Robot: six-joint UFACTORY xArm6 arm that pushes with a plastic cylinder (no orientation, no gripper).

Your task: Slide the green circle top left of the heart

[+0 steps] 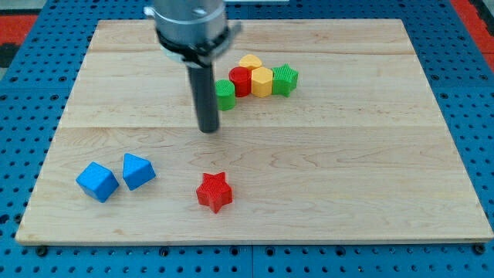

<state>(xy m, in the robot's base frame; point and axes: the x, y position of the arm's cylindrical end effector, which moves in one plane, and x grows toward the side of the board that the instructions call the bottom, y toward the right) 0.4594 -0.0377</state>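
The green circle [225, 93] sits at the left end of a tight cluster near the board's top middle. Right of it are a red round block [240, 80], a yellow hexagon-like block [262, 81] and a green star-like block [285, 79]. A yellow block [250, 62], perhaps the heart, lies behind them, partly hidden. My tip [208, 130] is moving low over the board just left of and below the green circle, with the rod's side close to it; I cannot tell whether they touch.
A red star [214, 191] lies below the middle. Two blue blocks [97, 181] [138, 171] lie at the lower left. The wooden board [386, 170] rests on a blue pegboard surface.
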